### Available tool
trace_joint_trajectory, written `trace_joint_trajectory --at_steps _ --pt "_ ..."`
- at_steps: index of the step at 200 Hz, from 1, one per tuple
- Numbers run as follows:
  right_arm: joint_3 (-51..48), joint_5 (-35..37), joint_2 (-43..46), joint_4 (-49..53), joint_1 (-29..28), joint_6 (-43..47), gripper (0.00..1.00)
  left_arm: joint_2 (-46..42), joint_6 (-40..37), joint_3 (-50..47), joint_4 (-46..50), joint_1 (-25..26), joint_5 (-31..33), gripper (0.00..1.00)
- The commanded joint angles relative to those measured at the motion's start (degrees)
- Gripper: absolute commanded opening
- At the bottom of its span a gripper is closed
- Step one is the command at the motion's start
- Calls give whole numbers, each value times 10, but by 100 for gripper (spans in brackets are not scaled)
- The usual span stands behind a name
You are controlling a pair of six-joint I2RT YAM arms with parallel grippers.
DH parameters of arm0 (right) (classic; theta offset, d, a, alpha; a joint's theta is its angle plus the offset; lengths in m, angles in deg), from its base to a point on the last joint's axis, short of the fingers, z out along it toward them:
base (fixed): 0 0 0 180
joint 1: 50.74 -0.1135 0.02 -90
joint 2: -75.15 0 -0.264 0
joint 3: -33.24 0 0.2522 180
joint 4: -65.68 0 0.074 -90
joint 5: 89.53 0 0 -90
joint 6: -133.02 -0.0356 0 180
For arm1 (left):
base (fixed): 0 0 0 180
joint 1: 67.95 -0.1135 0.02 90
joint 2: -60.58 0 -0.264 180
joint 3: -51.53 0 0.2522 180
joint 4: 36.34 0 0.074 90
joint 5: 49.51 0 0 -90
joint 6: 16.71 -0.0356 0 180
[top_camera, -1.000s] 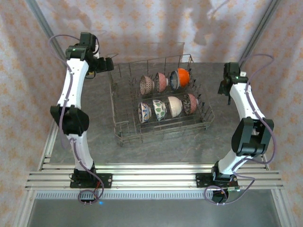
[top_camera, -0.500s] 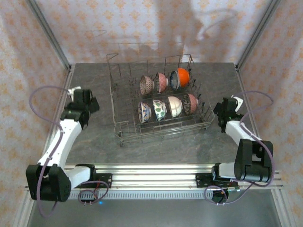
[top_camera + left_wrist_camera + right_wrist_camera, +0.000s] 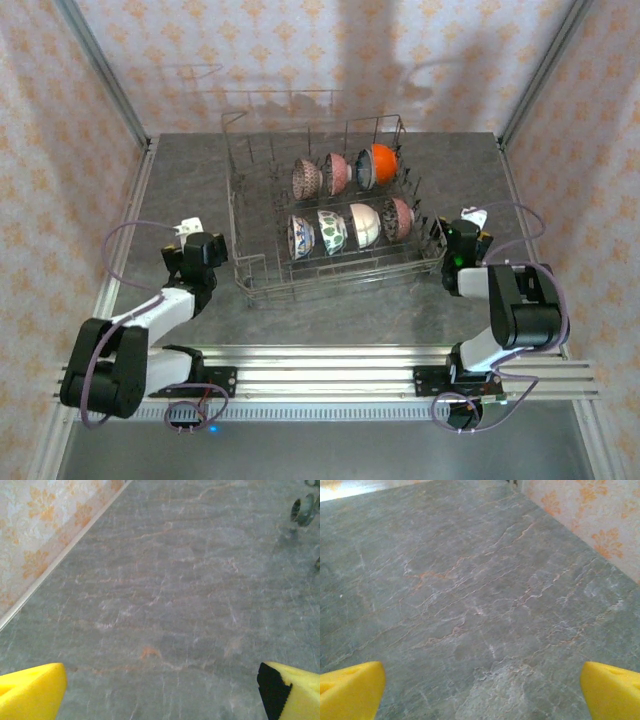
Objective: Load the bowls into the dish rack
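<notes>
From my console the bench reads as grey stone, veined with rust and white, smooth and matt with a faint sheen. The dish rack is thin grey metal wire, dull rather than polished. The bowls look like glazed ceramic and are glossy. The orange bowl, at 1 o'clock in the rack, shines brightest. The pads are matt yellow and foam-like, one faced in black at 5 o'clock of the left wrist view. The walls look like flat patterned paper.

walls: pale, orange floral print; table: grey veined stone; frame: aluminium rails
</notes>
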Motion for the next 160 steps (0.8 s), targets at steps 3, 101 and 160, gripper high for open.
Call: trace_joint_trajectory --at_steps 3,101,160 --pt "1 -39 -1 -36 -18 14 99 40 -42 -12 -203 6 21 99" --pt "4 -45 0 -28 -15 13 99 143 -89 35 -235 -17 -61 99" --pt "8 -48 -4 -22 -16 15 99 175 -75 21 -286 -29 -60 99"
